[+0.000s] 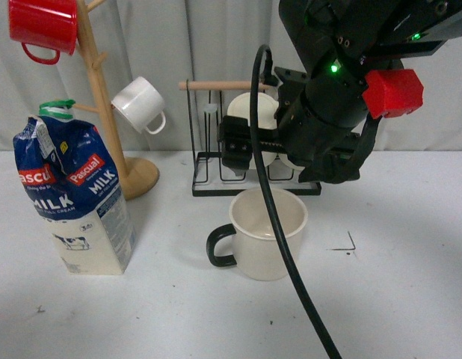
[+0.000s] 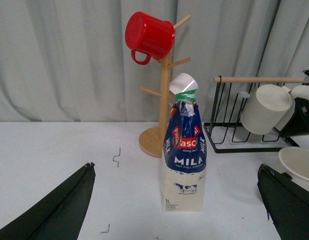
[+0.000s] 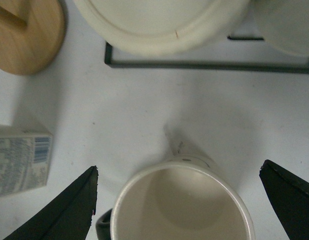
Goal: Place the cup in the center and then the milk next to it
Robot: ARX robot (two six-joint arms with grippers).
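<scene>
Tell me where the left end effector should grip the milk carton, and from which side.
Take the milk carton by its straight lower body, below the crumpled blue top, which looks soft. It stands upright, centred ahead of the open left end effector, so I'd come in level from the front and close on its two side faces. The mug tree stands behind.

One milk (image 1: 72,196), one cup (image 1: 267,232), two tree-hung mugs (image 1: 42,26) (image 1: 139,105), two racked mugs (image 2: 266,107) (image 2: 303,94).

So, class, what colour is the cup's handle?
The handle is black, best seen in front view.
</scene>
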